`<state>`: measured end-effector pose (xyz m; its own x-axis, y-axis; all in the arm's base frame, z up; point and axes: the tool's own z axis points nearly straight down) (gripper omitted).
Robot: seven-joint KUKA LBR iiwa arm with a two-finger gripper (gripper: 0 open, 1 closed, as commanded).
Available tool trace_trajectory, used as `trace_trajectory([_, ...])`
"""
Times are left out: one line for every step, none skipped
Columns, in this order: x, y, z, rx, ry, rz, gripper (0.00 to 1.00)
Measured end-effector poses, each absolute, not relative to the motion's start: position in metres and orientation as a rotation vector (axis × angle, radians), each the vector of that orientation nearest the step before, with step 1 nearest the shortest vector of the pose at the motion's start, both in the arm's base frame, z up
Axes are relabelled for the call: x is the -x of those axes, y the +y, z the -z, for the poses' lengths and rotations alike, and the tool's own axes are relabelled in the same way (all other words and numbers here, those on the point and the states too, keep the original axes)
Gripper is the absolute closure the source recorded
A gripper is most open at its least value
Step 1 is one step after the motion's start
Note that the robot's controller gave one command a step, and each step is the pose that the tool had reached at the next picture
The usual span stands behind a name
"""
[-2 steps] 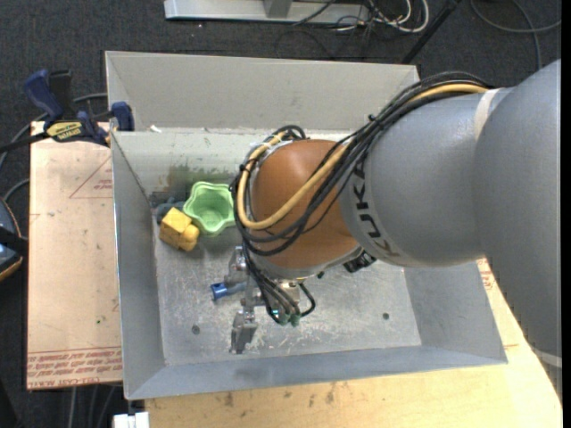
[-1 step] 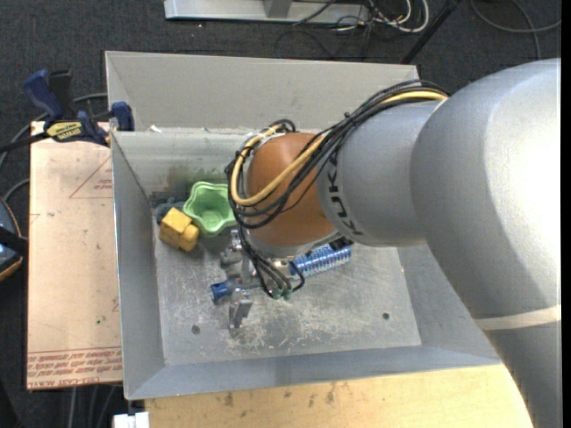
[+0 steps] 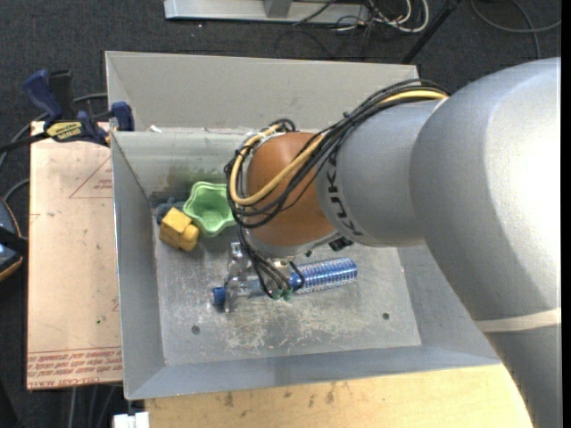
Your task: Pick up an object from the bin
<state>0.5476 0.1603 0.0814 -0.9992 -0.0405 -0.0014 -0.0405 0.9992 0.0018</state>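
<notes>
My gripper (image 3: 238, 276) hangs low over the bin floor, left of the middle, under the arm's orange cover. A small blue piece (image 3: 219, 297) lies at its lower left tip, touching or nearly touching it; I cannot tell whether it is held. A blue ribbed cylinder (image 3: 325, 275) lies on its side just to the right of the gripper. Up and to the left, a green cup-like shape (image 3: 207, 207) rests against the bin's back slope. A yellow block (image 3: 178, 229) sits beside the green shape.
A small grey-blue thing (image 3: 164, 209) peeks out behind the yellow block near the left wall. The arm's wide body covers the right and back of the bin. Bare scratched floor stretches along the front.
</notes>
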Motion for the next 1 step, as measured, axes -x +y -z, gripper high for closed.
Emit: trace_trajectory([-0.4948,0.1637,-0.2161,0.628,3.073,-0.003,1.00])
